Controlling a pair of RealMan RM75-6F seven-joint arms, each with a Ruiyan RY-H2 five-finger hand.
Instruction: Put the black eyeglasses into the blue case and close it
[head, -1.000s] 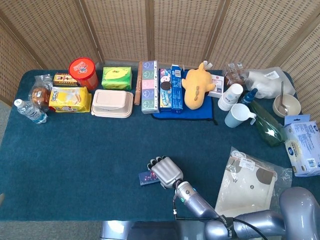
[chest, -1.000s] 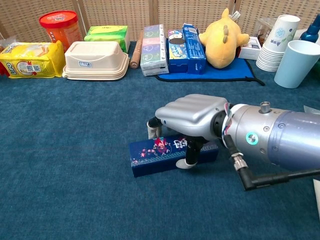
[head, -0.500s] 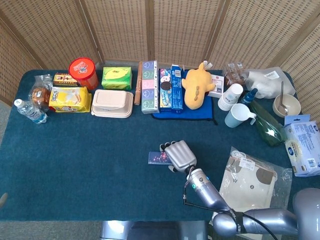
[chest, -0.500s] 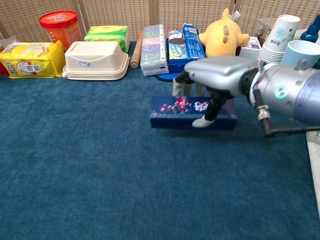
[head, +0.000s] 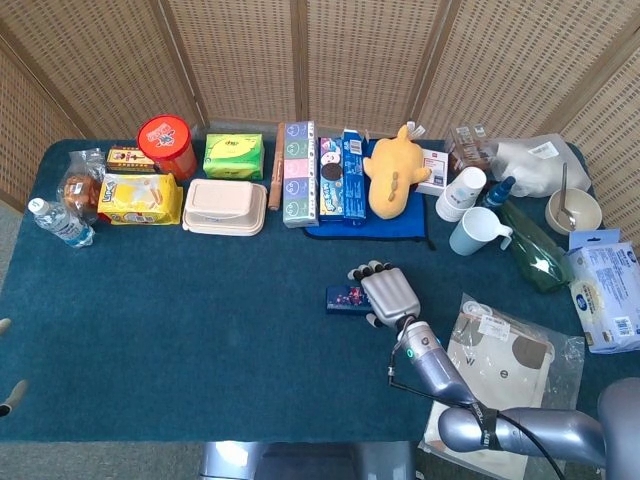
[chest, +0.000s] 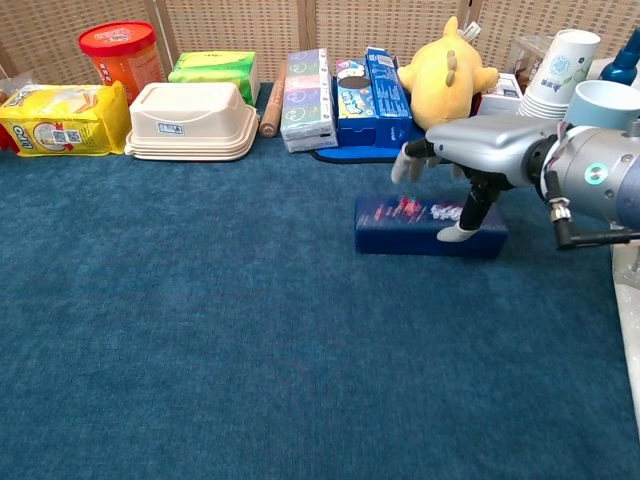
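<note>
Right hand (chest: 470, 160) is open over the closed blue case (chest: 430, 226) on the tabletop (chest: 200, 320), right of frame centre. No black eyeglasses are visible; only the left hand's fingertips are in view, so packing progress stays unclear.

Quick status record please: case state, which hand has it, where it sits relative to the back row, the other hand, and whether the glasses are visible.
case: blue case, lid shut, long side facing the chest camera
held by: no hand; right hand is open over it
case position: in front of the yellow plush toy and the blue cloth, apart from them
resting or lifted: resting
left hand: only fingertips in view
black eyeglasses: not visible in either view
</note>
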